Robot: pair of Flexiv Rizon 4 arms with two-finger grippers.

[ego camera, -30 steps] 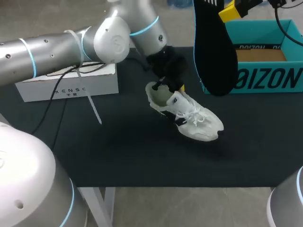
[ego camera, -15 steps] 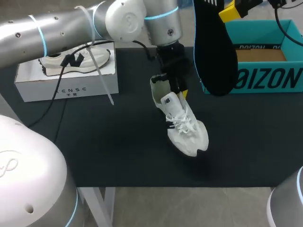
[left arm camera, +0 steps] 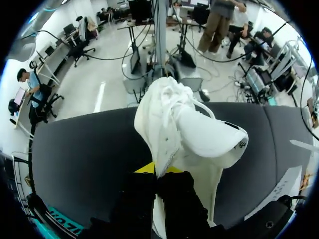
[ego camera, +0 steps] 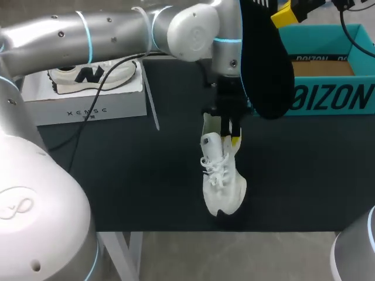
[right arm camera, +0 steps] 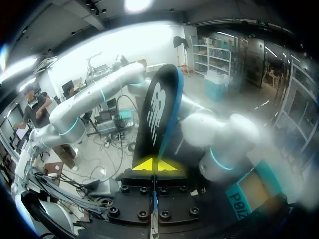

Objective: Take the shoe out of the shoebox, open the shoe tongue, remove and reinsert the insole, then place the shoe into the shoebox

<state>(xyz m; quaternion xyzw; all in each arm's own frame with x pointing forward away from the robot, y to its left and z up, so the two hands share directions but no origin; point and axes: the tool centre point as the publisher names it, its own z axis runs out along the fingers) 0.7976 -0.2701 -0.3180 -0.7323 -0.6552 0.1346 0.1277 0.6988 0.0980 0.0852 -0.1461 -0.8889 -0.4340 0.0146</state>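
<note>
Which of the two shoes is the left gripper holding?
The white shoe mid-table, pinched at its collar by the left gripper; the other shoe rests on the white box.

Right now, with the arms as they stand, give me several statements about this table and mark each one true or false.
1. The right gripper holds the black foam insole up above the table. True.
2. The white lace-up sneaker lies inside the teal cardboard shoebox. False: it is outside the box, over the black mat.
3. The sneaker's toe points toward the table's near edge. True.
4. The left gripper is open and clear of the sneaker. False: it is shut on the sneaker's heel collar.
5. The white box at the left has nothing on it. False: a pale shoe lies on top.
</note>
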